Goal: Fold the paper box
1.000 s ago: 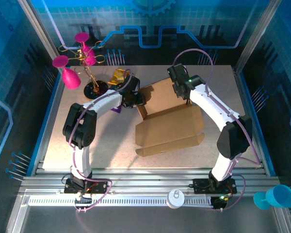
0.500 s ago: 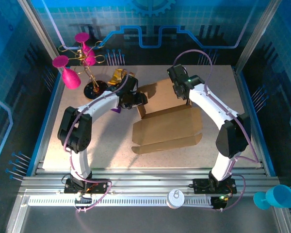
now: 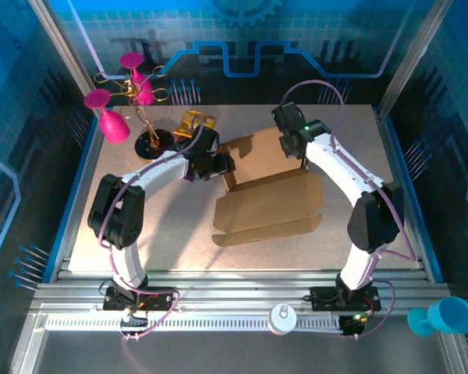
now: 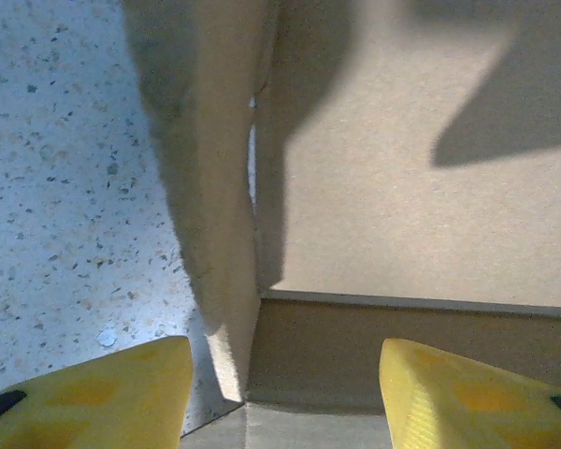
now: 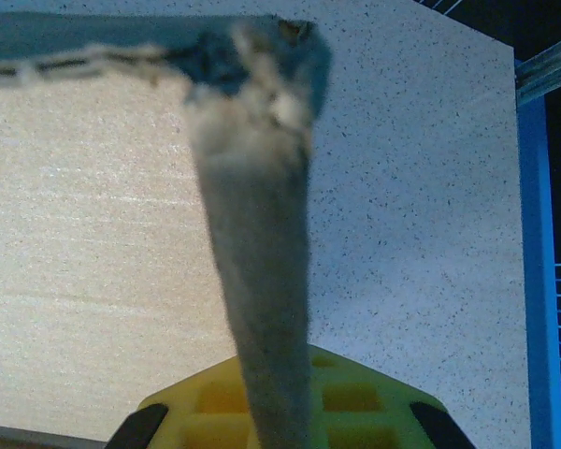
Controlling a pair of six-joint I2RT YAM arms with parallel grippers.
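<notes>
The paper box (image 3: 269, 206) lies near the middle of the table (image 3: 140, 226), slightly right of centre. It is plain matte brown cardboard, unprinted, with a faintly fibrous surface and small tabs along its near edge. Its broad near panel lies flat. Behind it another panel tilts upward toward the back, and a short side wall rises at the left corner.

The left gripper (image 3: 221, 165) sits at that left corner. In the left wrist view its two yellow fingers (image 4: 103, 393) are spread apart on either side of the upright corner seam, where the side wall meets the inner floor. Neither pad presses on the cardboard, so the hand is released.

The right gripper (image 3: 300, 156) is at the right end of the raised rear panel. In the right wrist view a strip of cardboard, seen edge-on and fuzzy, runs down into its ribbed yellow fingers (image 5: 355, 398). The jaws are clenched on that panel of the box.

The table is pale speckled stone-like laminate with blue edging. A crinkled gold packet (image 3: 195, 122) lies just behind the left gripper. Glossy pink goblets (image 3: 113, 121) hang on a thin wire stand at the far left. A blue cup (image 3: 444, 315) and a round white lid (image 3: 282, 318) sit on the metal rail at the front.
</notes>
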